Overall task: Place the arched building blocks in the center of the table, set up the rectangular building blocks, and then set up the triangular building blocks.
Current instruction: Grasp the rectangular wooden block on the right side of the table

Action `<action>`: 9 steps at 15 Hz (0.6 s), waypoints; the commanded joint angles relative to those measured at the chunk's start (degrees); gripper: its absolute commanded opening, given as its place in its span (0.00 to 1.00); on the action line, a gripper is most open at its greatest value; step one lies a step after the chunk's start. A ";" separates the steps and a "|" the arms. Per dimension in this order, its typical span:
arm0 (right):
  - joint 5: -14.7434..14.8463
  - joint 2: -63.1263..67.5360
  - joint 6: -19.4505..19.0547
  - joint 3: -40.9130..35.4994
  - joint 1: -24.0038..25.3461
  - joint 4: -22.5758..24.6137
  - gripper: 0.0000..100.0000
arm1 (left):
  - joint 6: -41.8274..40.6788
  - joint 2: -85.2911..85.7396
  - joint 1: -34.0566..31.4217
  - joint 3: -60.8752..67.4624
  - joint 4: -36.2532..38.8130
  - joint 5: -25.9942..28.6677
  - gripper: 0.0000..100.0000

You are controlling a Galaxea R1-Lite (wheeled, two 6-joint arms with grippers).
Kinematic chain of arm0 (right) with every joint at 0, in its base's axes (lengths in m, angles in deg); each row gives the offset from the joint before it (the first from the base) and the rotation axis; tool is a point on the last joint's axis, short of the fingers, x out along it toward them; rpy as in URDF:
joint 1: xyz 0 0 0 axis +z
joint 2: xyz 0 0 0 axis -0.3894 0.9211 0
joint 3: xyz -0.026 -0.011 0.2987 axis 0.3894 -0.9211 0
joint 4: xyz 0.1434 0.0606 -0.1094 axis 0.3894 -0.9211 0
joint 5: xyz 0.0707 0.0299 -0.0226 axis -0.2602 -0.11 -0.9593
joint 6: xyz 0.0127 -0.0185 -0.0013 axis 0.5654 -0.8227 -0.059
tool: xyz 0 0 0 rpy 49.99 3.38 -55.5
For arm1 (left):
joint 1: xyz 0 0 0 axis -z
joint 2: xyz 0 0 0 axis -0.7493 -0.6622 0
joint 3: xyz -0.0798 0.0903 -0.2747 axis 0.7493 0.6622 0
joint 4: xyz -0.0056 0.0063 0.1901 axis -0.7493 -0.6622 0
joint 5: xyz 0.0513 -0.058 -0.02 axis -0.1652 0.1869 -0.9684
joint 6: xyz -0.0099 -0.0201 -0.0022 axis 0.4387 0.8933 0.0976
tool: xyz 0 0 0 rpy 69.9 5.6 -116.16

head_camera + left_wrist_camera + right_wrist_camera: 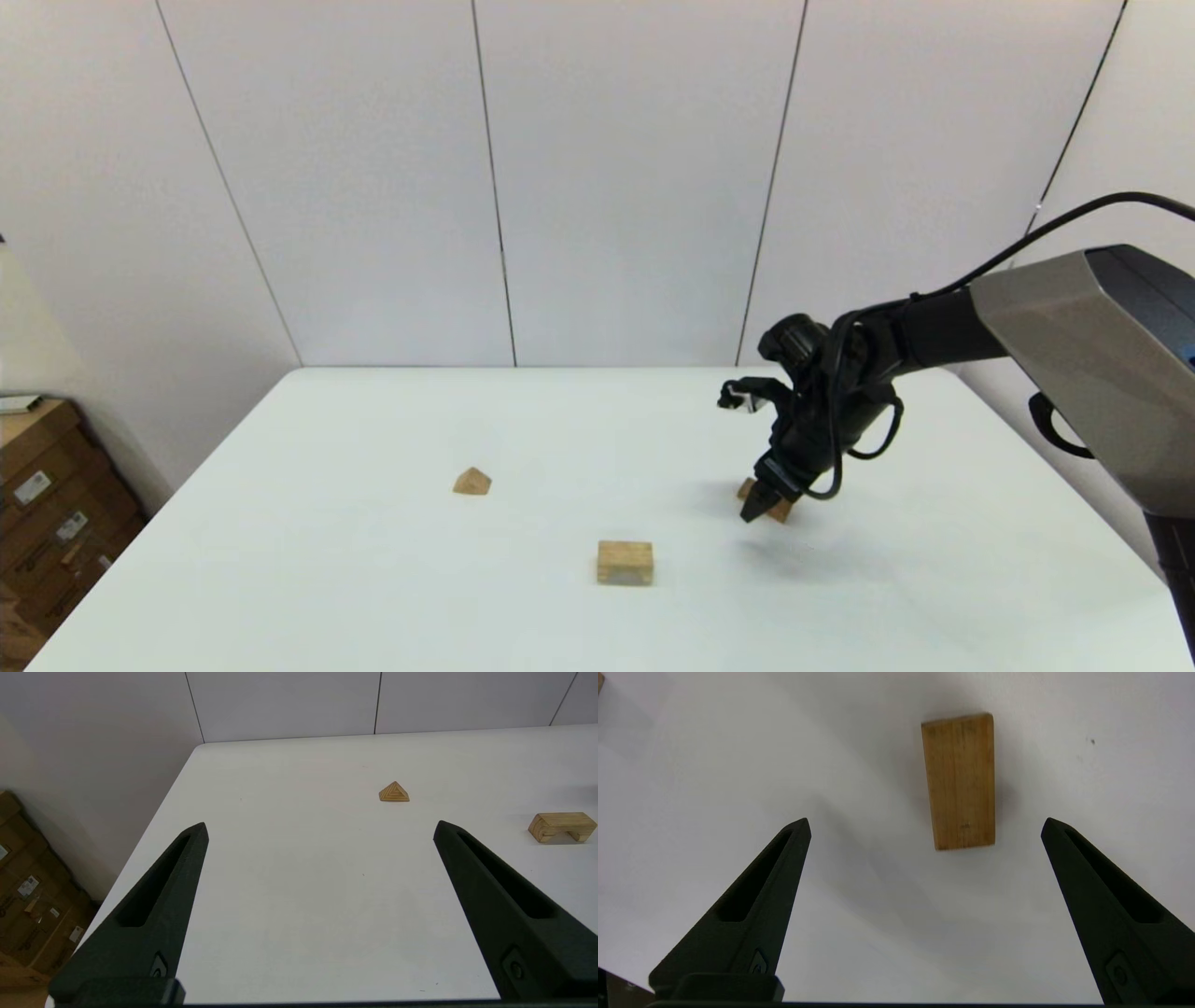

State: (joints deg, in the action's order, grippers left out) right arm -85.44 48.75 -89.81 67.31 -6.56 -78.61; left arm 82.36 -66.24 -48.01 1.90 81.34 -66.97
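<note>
1. White panelled walls with dark vertical seams back the large white rectangular table (373, 579), smooth and matt, with rounded corners. Stacked brown cardboard boxes (47, 504) stand on the floor off its left edge.
2. Head view: the right gripper (764, 504) is lowered over the slim darker-tan oblong wooden block (780, 510), hiding most of it.
3. Right wrist view shows what the head view does not: the oblong block (959, 781) lies flat on the table, lengthwise grain visible, between and beyond the two black fingers (752, 905). The jaws are spread wide and touch nothing.
4. The chunky light-tan arched wooden block (625, 563) sits near the table's middle. The left wrist view reveals its curved hollow (563, 827), facing down.
5. The small tan wooden triangular prism (472, 482) rests left of centre; its layered end grain (394, 792) shows from the left wrist.
6. The left gripper (320, 830) is out of the head view, jaws wide apart, holding nothing.
</note>
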 commanded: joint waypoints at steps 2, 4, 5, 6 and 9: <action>0.03 2.61 -0.59 2.18 0.69 -0.81 1.00 | 0.00 -0.07 0.00 0.00 -0.01 0.00 1.00; 0.03 4.28 -1.03 5.26 0.78 -3.88 1.00 | 0.00 -0.07 0.00 0.00 -0.01 0.00 1.00; 0.03 4.90 -1.03 6.67 0.78 -5.46 1.00 | 0.00 -0.07 0.00 0.00 -0.01 0.00 1.00; 0.03 5.07 -1.11 7.72 0.78 -6.61 1.00 | 0.00 -0.07 0.00 0.00 -0.01 0.00 1.00; 0.11 5.16 -1.99 8.51 0.69 -7.13 1.00 | 0.00 -0.07 0.00 0.00 -0.01 0.00 1.00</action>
State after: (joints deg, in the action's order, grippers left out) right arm -85.30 53.62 -91.02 75.29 -5.84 -85.39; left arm 82.36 -66.24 -48.01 1.90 81.36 -66.97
